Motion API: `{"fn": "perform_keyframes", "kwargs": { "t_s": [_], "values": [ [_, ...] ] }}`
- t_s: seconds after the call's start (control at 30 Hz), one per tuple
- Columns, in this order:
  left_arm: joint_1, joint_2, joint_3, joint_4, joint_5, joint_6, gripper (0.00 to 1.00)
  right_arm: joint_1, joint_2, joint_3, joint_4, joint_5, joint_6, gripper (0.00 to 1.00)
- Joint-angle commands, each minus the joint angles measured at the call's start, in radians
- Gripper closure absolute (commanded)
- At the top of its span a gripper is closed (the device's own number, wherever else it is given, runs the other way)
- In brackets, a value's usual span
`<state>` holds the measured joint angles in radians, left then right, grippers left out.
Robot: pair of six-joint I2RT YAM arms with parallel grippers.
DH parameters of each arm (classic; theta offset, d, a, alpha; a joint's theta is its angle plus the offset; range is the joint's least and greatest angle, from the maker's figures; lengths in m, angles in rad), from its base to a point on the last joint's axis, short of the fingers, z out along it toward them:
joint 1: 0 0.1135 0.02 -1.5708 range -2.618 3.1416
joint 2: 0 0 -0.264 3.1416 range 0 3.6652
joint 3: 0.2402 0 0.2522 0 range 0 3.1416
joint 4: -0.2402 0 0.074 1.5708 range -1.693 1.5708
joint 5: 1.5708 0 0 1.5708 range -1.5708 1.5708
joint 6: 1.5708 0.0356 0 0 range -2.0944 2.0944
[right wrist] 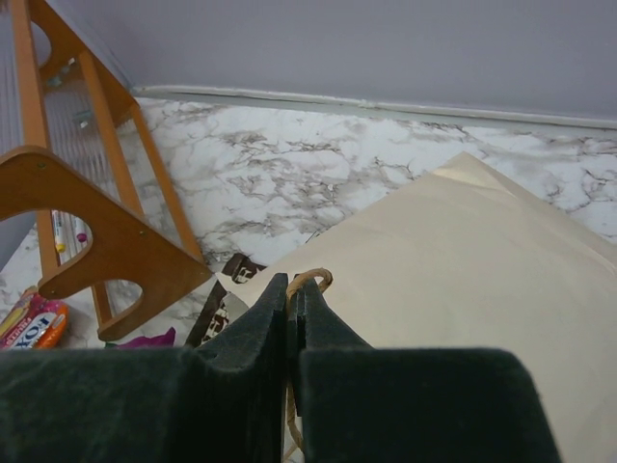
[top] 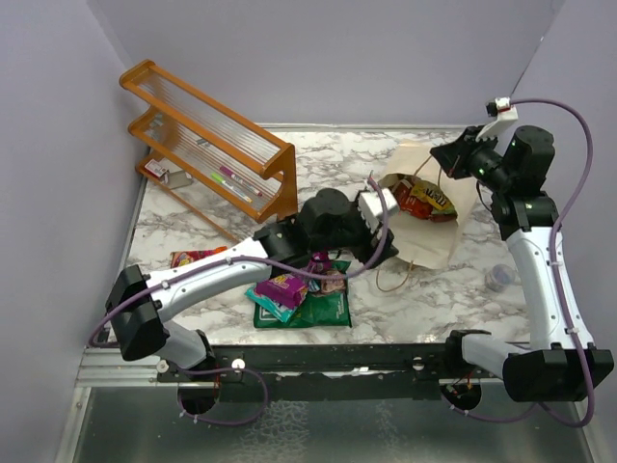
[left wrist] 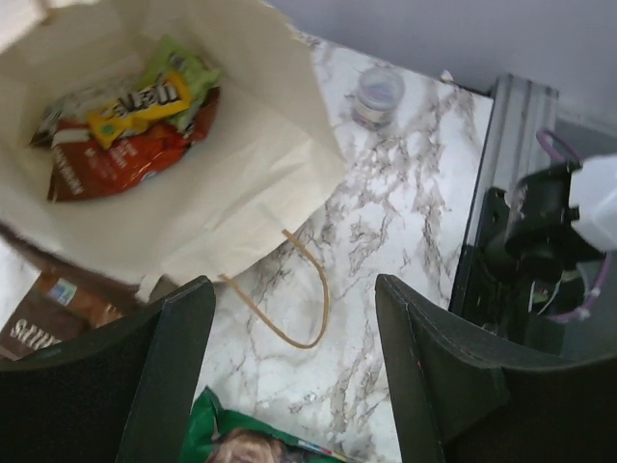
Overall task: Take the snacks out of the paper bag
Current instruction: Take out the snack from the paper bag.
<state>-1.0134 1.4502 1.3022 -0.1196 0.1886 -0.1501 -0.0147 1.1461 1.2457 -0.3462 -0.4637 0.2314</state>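
- At least three snacks lie deep inside the paper bag (left wrist: 241, 183). A yellow M&M's packet (left wrist: 135, 104) is uppermost, a red-brown packet (left wrist: 120, 162) is under it, and a light green packet (left wrist: 183, 66) is at the far side.
- The bag rests tilted on the worktop (top: 424, 299), with its mouth open toward the left gripper (left wrist: 292, 299).
- The left gripper's jaws are released, spread wide and empty, just outside the mouth.
- The right gripper (right wrist: 292, 289) has its jaws clenched on a string handle (right wrist: 310, 278) at the bag's rim. This grip appears to prop the mouth open, so releasing it would likely let the paper sag over the contents.
- Recommended approach: advance the left gripper straight down the middle of the opening, clear of the paper walls and the loose second handle (left wrist: 307, 313).
- Take the yellow packet first and pinch a crimped edge, because the glossy face will probably slip.
- Main risk: a finger catching the wall would drag the bag.
- Set the packet down near the green packet (top: 313, 309) and purple packet (top: 282, 286), apart from the clear cap (top: 498, 278) and the wooden rack (top: 207, 145).
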Motion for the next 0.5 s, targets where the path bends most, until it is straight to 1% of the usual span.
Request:
{"fn": "perform_keyframes", "kwargs": {
  "t_s": [0.0,0.1,0.17,0.2,0.33,0.47],
  "values": [
    [-0.074,0.017,-0.081,0.296,0.069,0.245,0.31,-0.005,-0.024,0.047,-0.017,-0.008,-0.006,0.99],
    [-0.118,0.111,-0.014,0.277,0.036,0.395,0.36,-0.005,-0.029,0.049,-0.026,-0.003,-0.01,0.99],
    [-0.133,0.176,0.01,0.294,0.02,0.492,0.38,-0.005,-0.031,0.045,-0.029,-0.001,-0.013,0.99],
    [-0.136,0.209,0.015,0.318,0.009,0.527,0.39,-0.006,-0.032,0.043,-0.026,-0.002,-0.013,0.99],
    [-0.139,0.351,0.036,0.447,-0.059,0.639,0.5,-0.005,-0.037,0.037,-0.025,-0.006,-0.012,0.99],
    [-0.138,0.485,0.082,0.557,-0.101,0.728,0.53,-0.005,-0.04,0.034,-0.024,-0.013,-0.011,0.99]
  ]
}}
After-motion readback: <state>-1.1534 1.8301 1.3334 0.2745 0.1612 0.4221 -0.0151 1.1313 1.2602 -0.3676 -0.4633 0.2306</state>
